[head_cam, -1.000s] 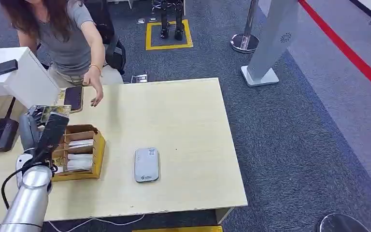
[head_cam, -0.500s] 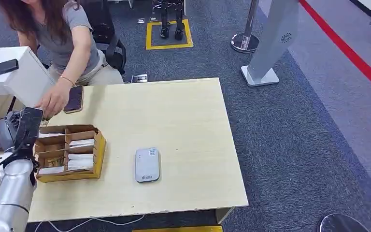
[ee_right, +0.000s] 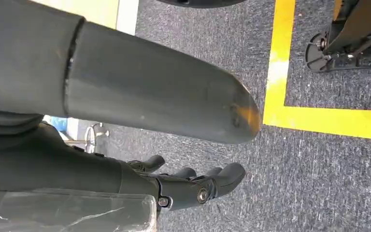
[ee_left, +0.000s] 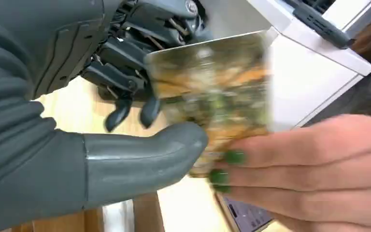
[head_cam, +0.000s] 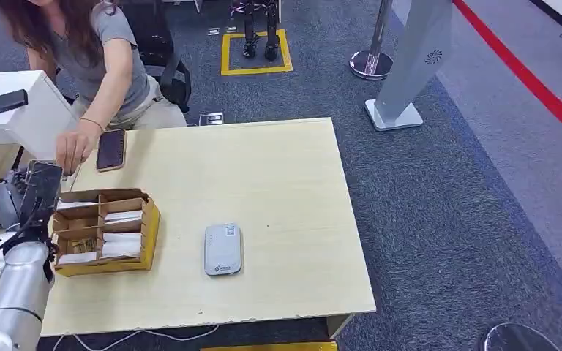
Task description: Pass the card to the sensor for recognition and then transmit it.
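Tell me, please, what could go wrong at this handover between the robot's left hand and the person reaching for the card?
1. The left hand pinches the card while the person's hand touches its edge; releasing late could mean a tug, releasing early a dropped card.
2. The person's fingers lie right beside the robot's thumb, so any closing motion might pinch them.
3. The phone lies close by and could be knocked.

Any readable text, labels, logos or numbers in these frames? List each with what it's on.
None can be read.
Card held by the left hand: colourful print, blurred, no words legible.
Grey sensor on the table: small markings near both ends, too small to read.
Grey pillar: round dotted emblem, no lettering legible.
Phone: dark screen, no text.
Cards in the cardboard box: too small to read.
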`<state>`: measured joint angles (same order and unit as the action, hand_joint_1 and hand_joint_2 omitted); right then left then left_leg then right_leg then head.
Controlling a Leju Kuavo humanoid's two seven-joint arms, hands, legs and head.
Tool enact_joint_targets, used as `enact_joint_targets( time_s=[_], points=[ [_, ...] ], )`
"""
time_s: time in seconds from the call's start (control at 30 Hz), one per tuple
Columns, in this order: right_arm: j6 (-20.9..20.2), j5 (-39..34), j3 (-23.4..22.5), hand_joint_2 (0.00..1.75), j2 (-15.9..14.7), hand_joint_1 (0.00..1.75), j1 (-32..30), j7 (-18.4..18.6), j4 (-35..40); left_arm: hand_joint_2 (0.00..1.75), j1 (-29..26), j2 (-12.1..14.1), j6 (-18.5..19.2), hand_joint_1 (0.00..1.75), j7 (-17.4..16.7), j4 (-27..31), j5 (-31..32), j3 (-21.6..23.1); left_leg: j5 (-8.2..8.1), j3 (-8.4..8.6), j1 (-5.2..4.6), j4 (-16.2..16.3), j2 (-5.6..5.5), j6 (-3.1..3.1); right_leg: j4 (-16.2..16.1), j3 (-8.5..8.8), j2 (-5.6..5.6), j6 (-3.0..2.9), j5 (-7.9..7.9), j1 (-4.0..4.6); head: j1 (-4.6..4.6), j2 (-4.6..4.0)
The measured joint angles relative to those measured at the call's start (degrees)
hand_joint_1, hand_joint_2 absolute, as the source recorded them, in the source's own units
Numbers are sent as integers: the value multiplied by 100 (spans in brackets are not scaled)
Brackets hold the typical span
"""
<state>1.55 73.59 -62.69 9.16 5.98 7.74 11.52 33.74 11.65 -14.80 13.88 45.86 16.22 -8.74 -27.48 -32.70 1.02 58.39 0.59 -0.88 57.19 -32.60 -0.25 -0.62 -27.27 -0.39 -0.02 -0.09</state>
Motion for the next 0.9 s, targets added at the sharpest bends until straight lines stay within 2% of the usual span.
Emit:
enact_joint_targets(
  time_s=[0.33, 0.47, 0.53, 0.7, 0.9],
  points=[
    [4, -7, 15, 0, 0, 0, -2, 0, 0, 175, -141, -2, 39, 0, 24, 57, -107, -33, 0, 1, 0, 0, 1, 0, 0, 0, 0, 0, 0, 0, 0, 0],
    [17, -57, 15, 0, 0, 0, -10, 13, 0, 175, -374, -24, 48, 0, 105, 468, -103, -31, 0, 1, 0, 0, 2, 0, 0, 0, 1, 0, 0, 0, 0, 0],
    [24, -133, 13, 0, 0, 0, -13, 20, 0, 175, -588, -28, 63, 0, 70, 882, -53, -31, -1, 1, 0, 0, 5, 0, 0, -1, 4, 0, -1, 0, 0, 0],
    [70, -343, -70, 0, 0, 0, -51, 42, 0, 175, -1425, 7, 324, 0, -96, 2485, 86, 0, -7, -1, 0, 0, 8, 3, -1, -2, 7, 3, -5, 0, 0, 0],
    [124, -489, -208, 0, 11, 0, -89, 35, 0, 175, -2555, 141, 166, 0, -175, 4289, 766, 68, -18, -3, -1, -2, 16, 3, -2, -4, 15, 7, -10, 0, 2, 0]
  ],
)
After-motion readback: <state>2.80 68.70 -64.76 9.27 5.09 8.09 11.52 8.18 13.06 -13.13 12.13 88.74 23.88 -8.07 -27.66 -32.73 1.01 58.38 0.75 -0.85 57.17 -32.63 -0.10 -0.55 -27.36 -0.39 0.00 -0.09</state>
